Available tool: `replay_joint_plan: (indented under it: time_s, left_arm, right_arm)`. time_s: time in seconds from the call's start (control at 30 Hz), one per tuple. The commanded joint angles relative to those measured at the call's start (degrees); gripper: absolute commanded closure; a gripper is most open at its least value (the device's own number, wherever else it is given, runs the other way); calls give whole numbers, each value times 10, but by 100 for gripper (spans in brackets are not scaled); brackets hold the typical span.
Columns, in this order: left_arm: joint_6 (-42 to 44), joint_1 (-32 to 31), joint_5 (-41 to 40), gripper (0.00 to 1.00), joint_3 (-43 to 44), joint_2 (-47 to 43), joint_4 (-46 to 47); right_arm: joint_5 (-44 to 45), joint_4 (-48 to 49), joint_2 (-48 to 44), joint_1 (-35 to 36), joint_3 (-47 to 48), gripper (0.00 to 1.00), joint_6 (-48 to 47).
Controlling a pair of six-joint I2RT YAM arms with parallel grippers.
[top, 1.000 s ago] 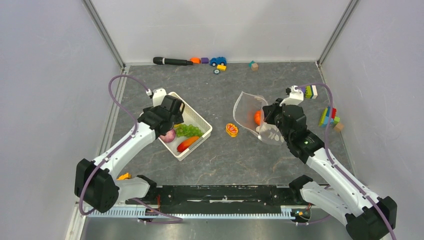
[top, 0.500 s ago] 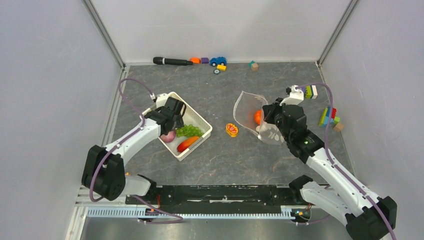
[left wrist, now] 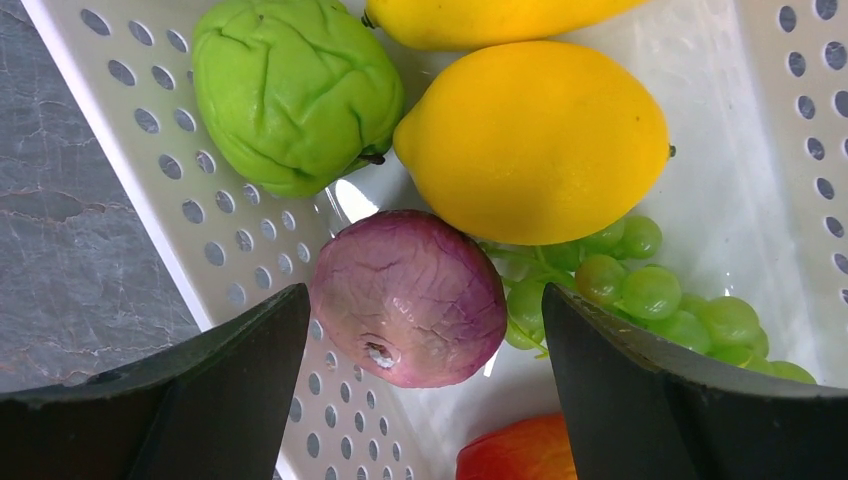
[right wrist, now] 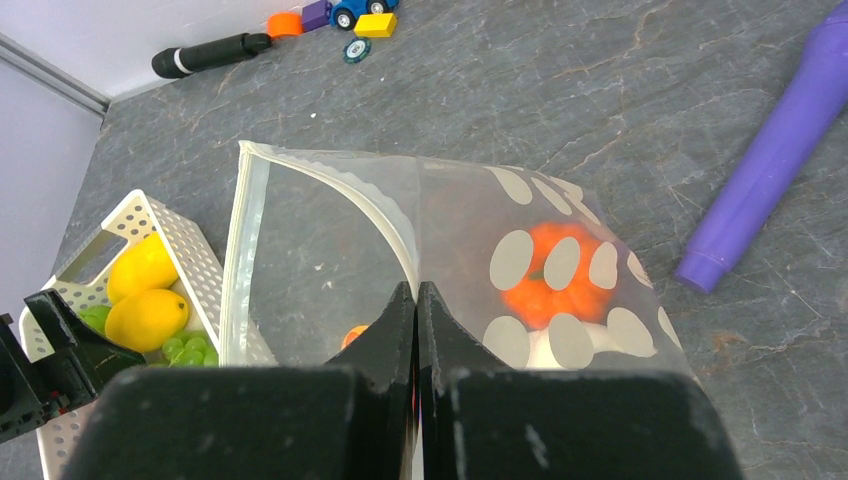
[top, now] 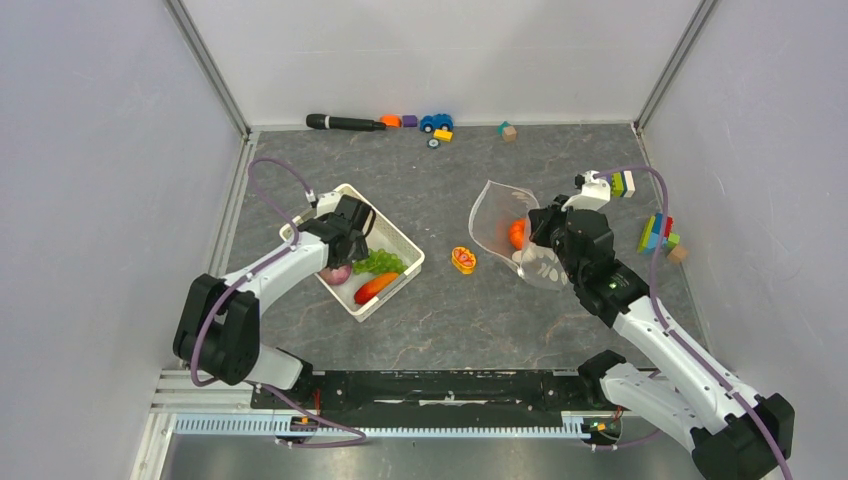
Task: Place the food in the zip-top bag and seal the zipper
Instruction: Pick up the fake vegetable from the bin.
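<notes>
1. Over toward the bench's left edge, the left arm has swung its elbow inward. That has carried the left gripper slightly farther over the white basket. The right arm has barely shifted.
2. Its fingers stand apart, one on each side of the purple onion, touching nothing. The onion lies by the basket's wall against the lemon and the grapes, with a green pepper and a red chili close by.
3. Nearer the bench's right edge, the right gripper has its fingers pressed together on the rim of the bag. The mouth gapes toward the basket. A pumpkin already sits inside, and the zipper is unsealed.
4. I'd worry about that round, smooth onion: an off-centre squeeze could squirt it sideways.
5. The near finger hangs just beside the basket wall, so it could catch there and drag the basket.
6. With a single pinch holding the bag, its mouth could sag shut before anything arrives.
</notes>
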Motion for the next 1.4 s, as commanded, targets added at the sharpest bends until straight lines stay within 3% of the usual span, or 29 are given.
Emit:
replay_joint_plan:
  time_s: [0.0, 0.37, 0.5, 1.03, 1.37]
  left_arm:
    - [-5, 5, 2, 9, 9, 15, 3]
    - [-24, 13, 29, 10, 2, 41, 18]
    - [-25, 14, 37, 15, 2, 44, 25]
    - [-28, 14, 82, 60, 1, 33, 33]
    - [-27, 15, 48, 73, -5, -39, 12]
  right_arm:
    - [17, 26, -10, 1, 6, 100, -7]
    - [24, 22, -13, 1, 7, 100, -9]
    - [35, 22, -17, 1, 5, 100, -9]
    - [40, 21, -29, 1, 4, 100, -14]
    - [45, 21, -35, 1, 4, 100, -16]
